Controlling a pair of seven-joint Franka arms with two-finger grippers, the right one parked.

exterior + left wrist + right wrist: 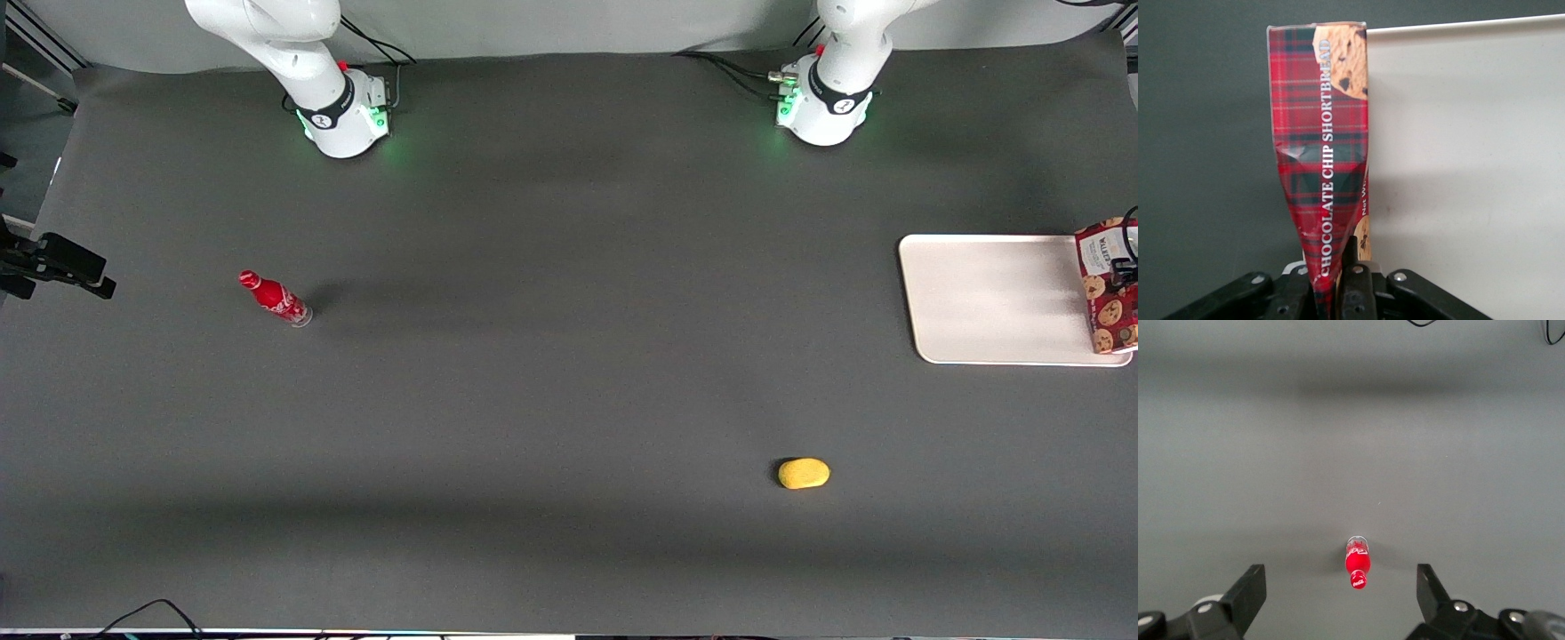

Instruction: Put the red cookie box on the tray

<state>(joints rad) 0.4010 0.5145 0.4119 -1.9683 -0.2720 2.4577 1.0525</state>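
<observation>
My left gripper (1331, 293) is shut on the red cookie box (1321, 153), pinching one narrow end so that the tartan carton is creased there. The box points away from the wrist. It hangs along the rim of the cream tray (1458, 167), partly over the tray and partly over the dark table. In the front view the red cookie box (1105, 289) shows at the tray (996, 302) end nearest the working arm's end of the table, cut off by the frame edge. The gripper itself is almost entirely outside that view.
A small red bottle (276, 299) stands upright toward the parked arm's end of the table. A yellow oval object (804, 473) sits nearer the front camera than the tray. A black gripper (53, 262) juts in at the parked arm's end.
</observation>
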